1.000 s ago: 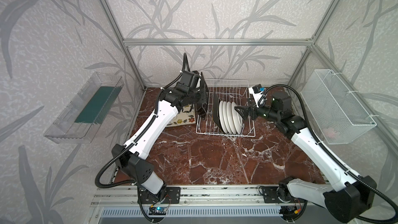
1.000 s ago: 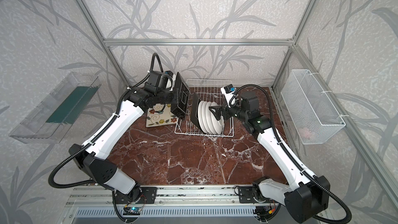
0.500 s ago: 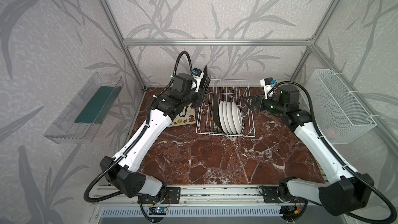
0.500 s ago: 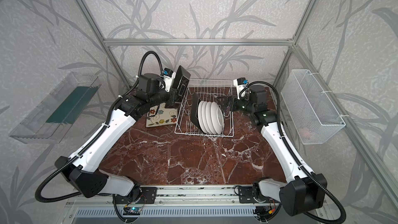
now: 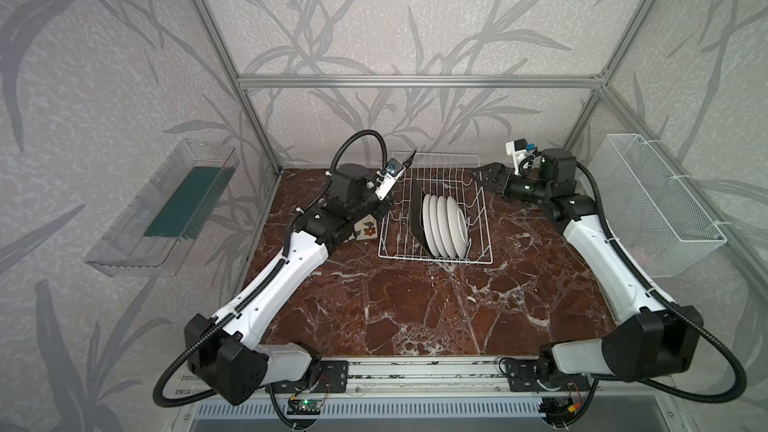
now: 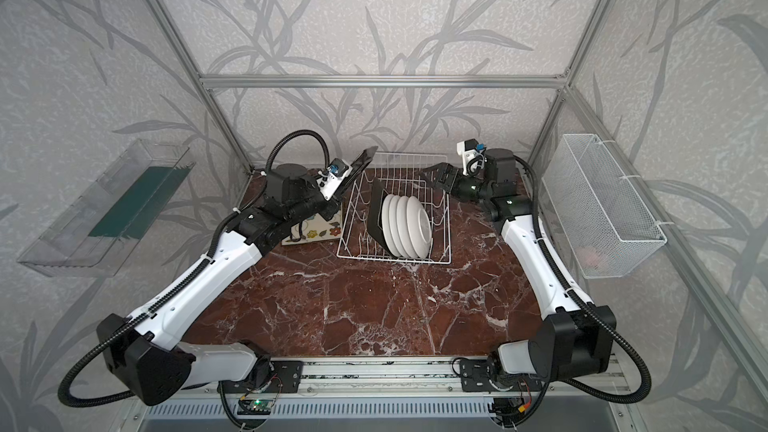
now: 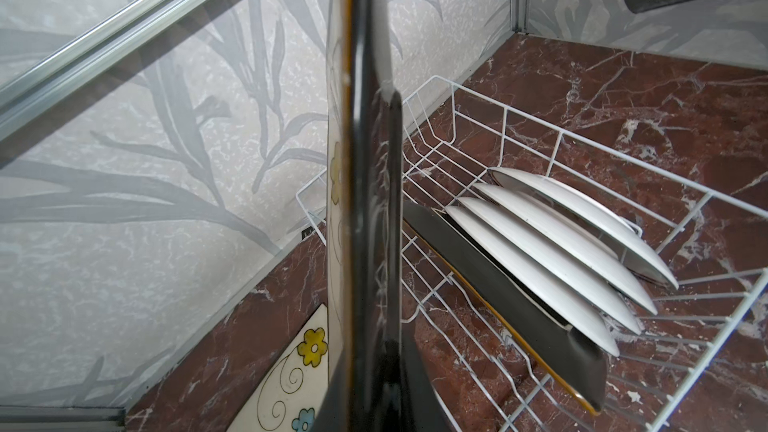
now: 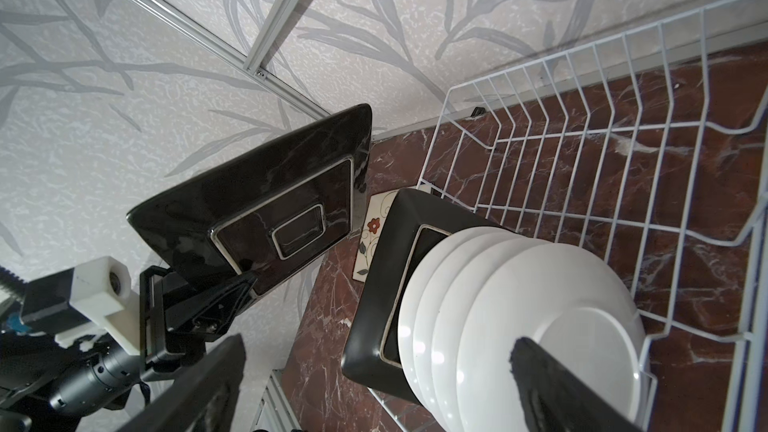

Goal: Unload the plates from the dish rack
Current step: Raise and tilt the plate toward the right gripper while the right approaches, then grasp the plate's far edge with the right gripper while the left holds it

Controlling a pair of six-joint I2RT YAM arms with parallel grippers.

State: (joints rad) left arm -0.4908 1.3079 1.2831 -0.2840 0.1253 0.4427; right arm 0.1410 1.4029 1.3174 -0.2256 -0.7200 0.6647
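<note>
The white wire dish rack (image 5: 478,261) (image 6: 449,243) stands at the back of the marble table. Upright in it are a black-backed square plate (image 5: 417,218) (image 8: 374,284) and several round white plates (image 5: 446,226) (image 7: 561,243). My left gripper (image 8: 245,280) is shut on the lower edge of another black-backed square plate (image 6: 358,168) (image 7: 365,201), held tilted in the air over the rack's far left corner. A flower-painted plate (image 5: 365,230) (image 6: 311,234) lies face up on the table left of the rack. My right gripper (image 5: 482,174) (image 8: 376,347) hangs open and empty at the rack's far right corner.
A clear plastic tray (image 5: 166,209) with a green insert hangs on the left wall. A fine-mesh white basket (image 5: 656,201) hangs on the right wall. The back wall and its metal frame stand close behind the rack.
My left arm has turned the square plate almost in place, tilting it. My right arm has drawn back from the white plates to the rack's far right corner, still open.
</note>
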